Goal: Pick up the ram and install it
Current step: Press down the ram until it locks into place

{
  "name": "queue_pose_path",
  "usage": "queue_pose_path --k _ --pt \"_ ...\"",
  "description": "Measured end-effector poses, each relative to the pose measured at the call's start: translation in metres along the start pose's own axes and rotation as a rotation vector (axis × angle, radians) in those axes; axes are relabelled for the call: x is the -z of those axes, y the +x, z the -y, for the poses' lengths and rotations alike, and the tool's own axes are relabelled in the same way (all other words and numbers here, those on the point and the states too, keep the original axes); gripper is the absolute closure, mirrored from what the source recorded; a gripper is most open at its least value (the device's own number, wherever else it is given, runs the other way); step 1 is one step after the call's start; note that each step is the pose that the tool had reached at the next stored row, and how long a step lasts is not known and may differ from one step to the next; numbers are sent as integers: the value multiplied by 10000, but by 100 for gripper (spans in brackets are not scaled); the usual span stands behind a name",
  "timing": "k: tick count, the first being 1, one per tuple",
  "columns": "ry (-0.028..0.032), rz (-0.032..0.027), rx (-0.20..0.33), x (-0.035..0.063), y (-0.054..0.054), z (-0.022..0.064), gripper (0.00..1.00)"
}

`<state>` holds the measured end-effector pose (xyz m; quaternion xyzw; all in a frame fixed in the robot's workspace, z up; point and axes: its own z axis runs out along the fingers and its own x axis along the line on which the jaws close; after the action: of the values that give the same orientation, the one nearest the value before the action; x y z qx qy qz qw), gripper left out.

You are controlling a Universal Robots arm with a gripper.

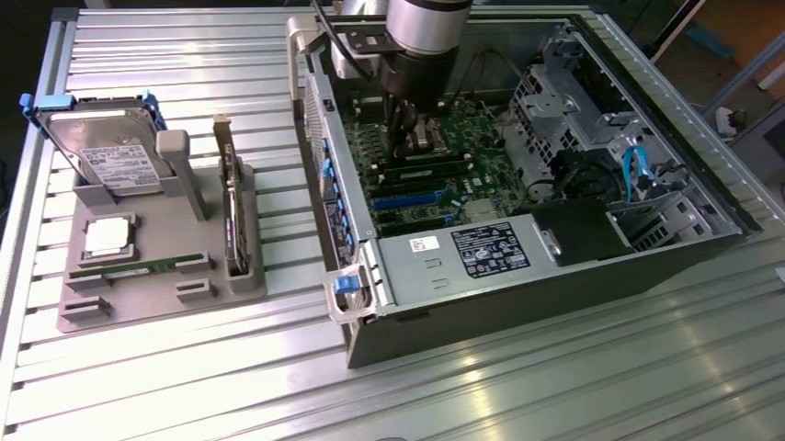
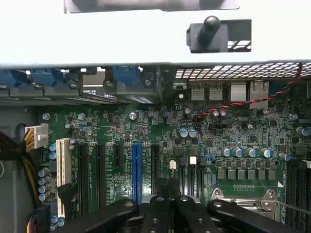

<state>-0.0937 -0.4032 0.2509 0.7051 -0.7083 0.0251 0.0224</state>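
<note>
Item: ribbed, silvery aluminium desk, its slats catching glare

Holder: a matte grey moulded plastic tray is lying on the desk at the exterior view's left. It is carrying:
- a silver metal hard drive with a white label, standing tilted in a blue-tabbed frame
- a square, flat silver processor chip, sitting in a shallow pocket
- a tall expansion card with a metal bracket, standing on edge in its slot
- the ram, a long, thin green circuit-board stick, lying low in a narrow groove near the tray's front, well apart from the hand

Enclosure: a black and grey sheet-metal computer case is lying on its side with the panel off. It is holding:
- a green motherboard studded with small cylindrical capacitors
- one long blue plastic slot among black slots, and a white slot to one side
- a twisted red and black wire running across the board
- a labelled silvery grey box near the case's front edge
- a light-blue cable by the drive cage

Arm: the grey cylindrical robot arm is reaching straight down into the case. Its black hand is hanging just above the motherboard, near the slots. In the wrist view the hand is showing its fingers pressed together, with nothing visible between them
</note>
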Motion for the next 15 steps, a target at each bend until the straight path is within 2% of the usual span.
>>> queue_pose_path --k 4,8,10,11,15 --pt "-3 -1 0 0 0 42 89" --pt "-15 -1 0 0 0 125 89" --pt "-27 -1 2 0 0 176 89" --pt "-51 -1 3 0 -1 244 89" --pt "-99 -1 7 -1 -1 354 89"
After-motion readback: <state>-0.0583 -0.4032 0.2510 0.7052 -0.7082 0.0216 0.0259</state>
